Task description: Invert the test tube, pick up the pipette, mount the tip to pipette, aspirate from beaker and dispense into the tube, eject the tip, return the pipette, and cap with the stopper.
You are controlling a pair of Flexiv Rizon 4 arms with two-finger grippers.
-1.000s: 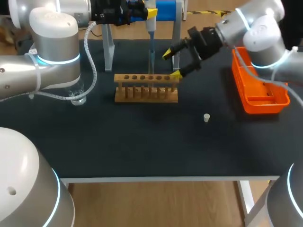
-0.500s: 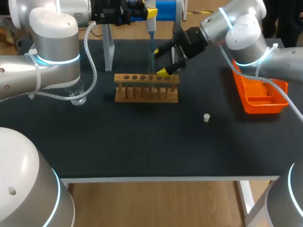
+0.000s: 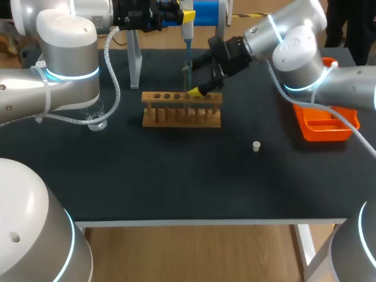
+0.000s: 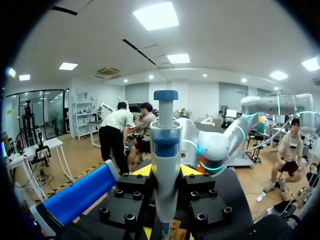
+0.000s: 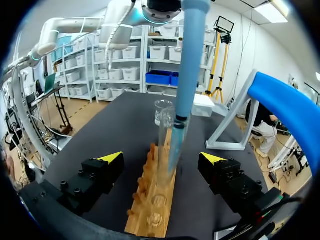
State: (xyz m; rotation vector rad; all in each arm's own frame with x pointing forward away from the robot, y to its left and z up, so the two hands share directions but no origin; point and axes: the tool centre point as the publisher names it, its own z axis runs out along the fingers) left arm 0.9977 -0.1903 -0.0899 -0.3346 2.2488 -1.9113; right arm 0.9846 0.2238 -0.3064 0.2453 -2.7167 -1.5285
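A clear test tube (image 3: 188,88) (image 5: 164,150) stands upright in the wooden rack (image 3: 181,110) (image 5: 152,206). My left gripper (image 4: 166,172) is shut on the blue and white pipette (image 3: 187,23) (image 4: 165,150) (image 5: 191,60), held upright above the rack. The pipette's tip (image 5: 174,145) reaches down into the tube. My right gripper (image 3: 192,80) (image 5: 162,158) stands open with the tube between its yellow fingertips (image 5: 111,157), and neither tip touches it. A small white stopper (image 3: 256,145) lies on the mat to the right of the rack.
A glass beaker (image 3: 97,121) (image 5: 162,111) stands left of the rack, under my left arm. An orange basket (image 3: 322,122) sits at the right edge. A grey stand with a blue top (image 3: 206,13) (image 5: 284,102) rises behind the rack.
My right arm has swung left from beside the rack's right end, bringing its open gripper around the tube. The left arm and pipette have stayed put.
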